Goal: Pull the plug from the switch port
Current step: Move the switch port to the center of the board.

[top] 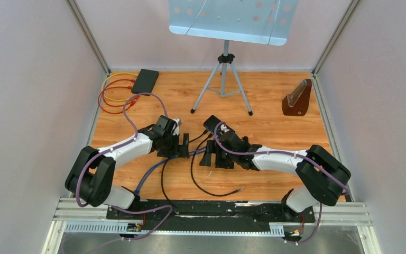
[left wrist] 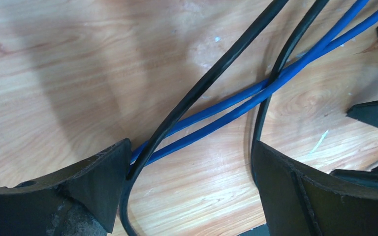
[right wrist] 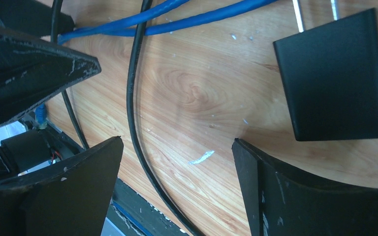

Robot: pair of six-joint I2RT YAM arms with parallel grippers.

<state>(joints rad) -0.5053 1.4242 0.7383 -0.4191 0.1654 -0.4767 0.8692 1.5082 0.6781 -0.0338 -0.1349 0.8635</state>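
Just behind the right gripper lies a flat black switch (top: 145, 80), judged so from the cables plugged into it. It is right beside the right gripper. Plugs seated in it can be made out in the top view.

The left gripper (top: 182, 146) (left wrist: 192, 167) is low over the table centre with its jaws wide apart, holding nothing. Two blue cables (left wrist: 236, 105) and a black cable (left wrist: 202, 88) run between the fingers, and the black one touches the inner edge of the left finger (left wrist: 106, 189).

Just beside it, the right gripper (top: 212, 156) (right wrist: 177, 147) is also spread wide and empty, with a black cable lying on the wood between its fingers.

The main risk is that either gripper, if it closed here, would pinch crossed cables rather than a plug. A pull would then strain a cord or drag whatever it feeds. The two grippers are also close enough to knock fingers.

Only the top view shows the switch and how close it is. Only the wrist views show the open jaws and how the cables cross. The right wrist view alone shows clearly a black box (right wrist: 334, 73) near that gripper.
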